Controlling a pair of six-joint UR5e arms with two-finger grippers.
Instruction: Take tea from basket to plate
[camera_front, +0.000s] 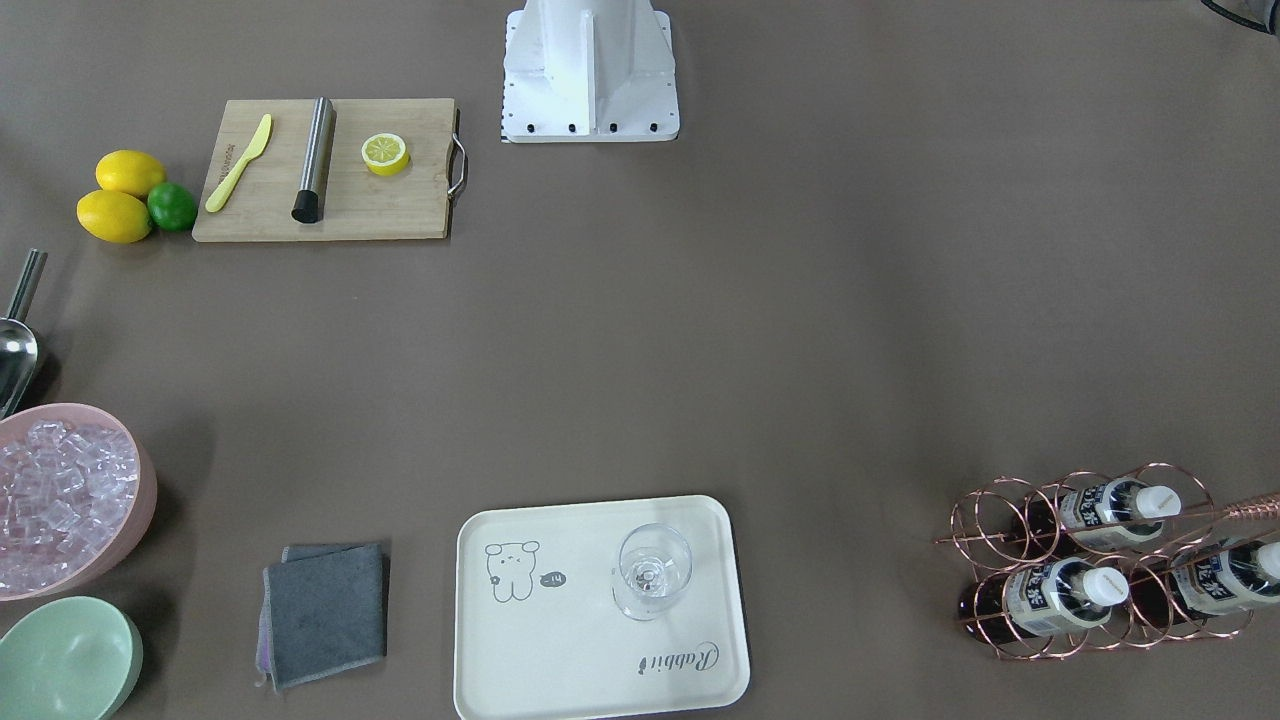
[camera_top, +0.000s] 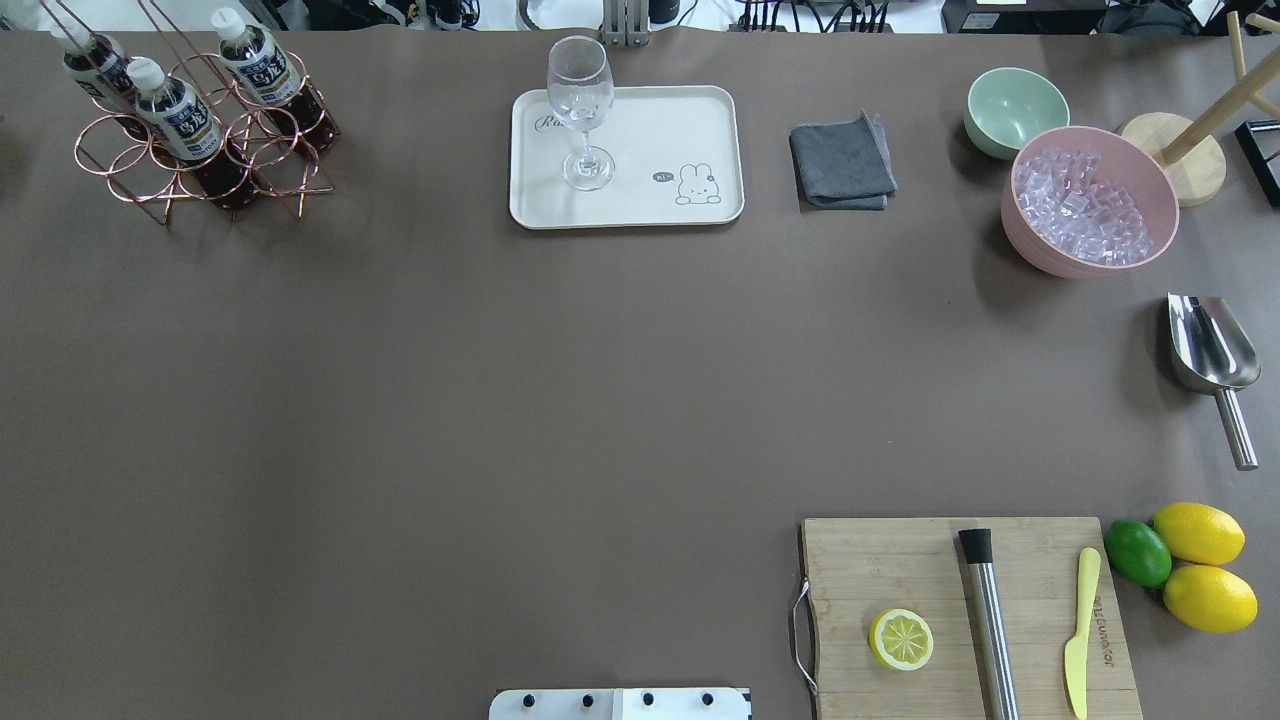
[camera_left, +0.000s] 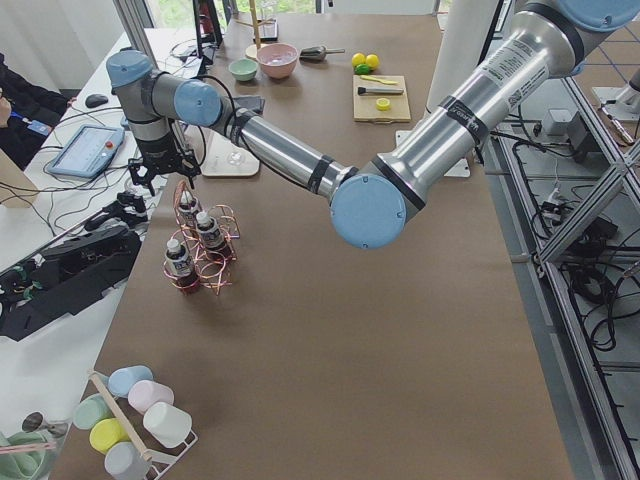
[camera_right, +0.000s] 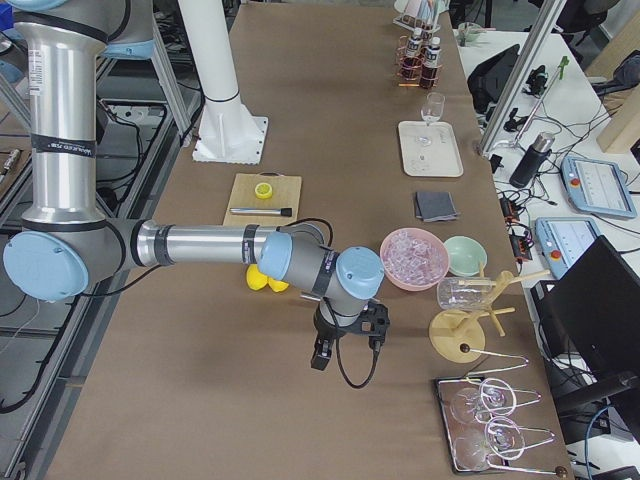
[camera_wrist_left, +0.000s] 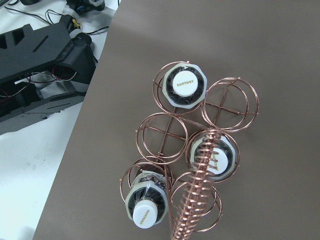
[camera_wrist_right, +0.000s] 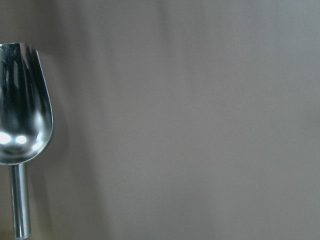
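I'm driving from afar in a robotics lab. Just past my left gripper (camera_left: 163, 170), off the table (camera_left: 400, 330) edge, a teach pendant (camera_left: 88, 150) lies among loose cables (camera_left: 40, 215). Well beyond my right gripper (camera_right: 345, 342) stand an aluminium frame strut (camera_right: 519, 75), a second pendant (camera_right: 598, 185) and a monitor (camera_right: 600, 300).

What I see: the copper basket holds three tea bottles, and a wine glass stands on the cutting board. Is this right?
Not quite. The wine glass stands on the cream tray, not on the cutting board; the overhead exterior view shows this. The rest is right: the copper basket holds three tea bottles.
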